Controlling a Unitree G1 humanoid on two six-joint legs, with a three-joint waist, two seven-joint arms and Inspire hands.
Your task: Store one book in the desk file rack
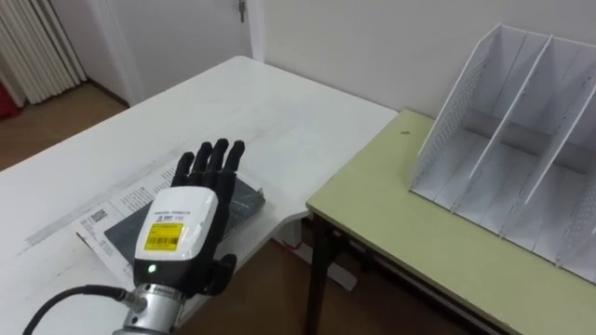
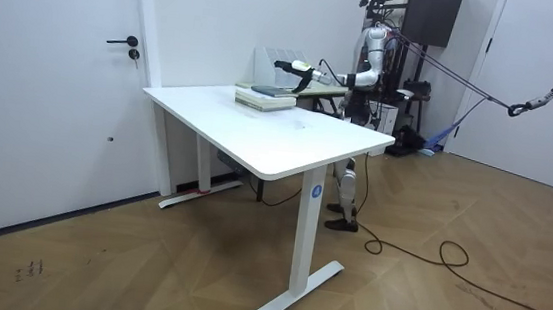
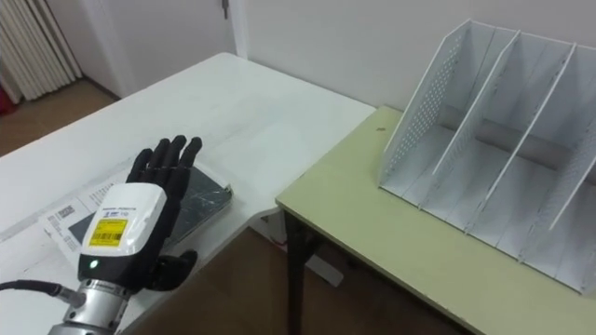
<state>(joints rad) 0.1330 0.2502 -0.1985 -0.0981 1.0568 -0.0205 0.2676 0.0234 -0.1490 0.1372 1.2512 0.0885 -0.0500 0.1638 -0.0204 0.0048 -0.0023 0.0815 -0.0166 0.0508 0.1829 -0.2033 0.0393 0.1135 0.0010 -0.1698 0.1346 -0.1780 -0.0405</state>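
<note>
left hand (image 1: pixel 182 228) over the dark book (image 1: pixel 244 203) (fingers (image 1: pixel 216 160) straight, released); file rack (image 1: pixel 521 140) stands well apart.

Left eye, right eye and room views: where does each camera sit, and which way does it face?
Left eye view: on the robot's head, looking down at white table, green desk and file rack; left hand, fingers straight, over the dark book.
Right eye view: just beside it, same scene and hand.
Room view: across the room, facing the table; robot stands beyond it, arm outstretched.
All share the hand, book and rack.
</note>
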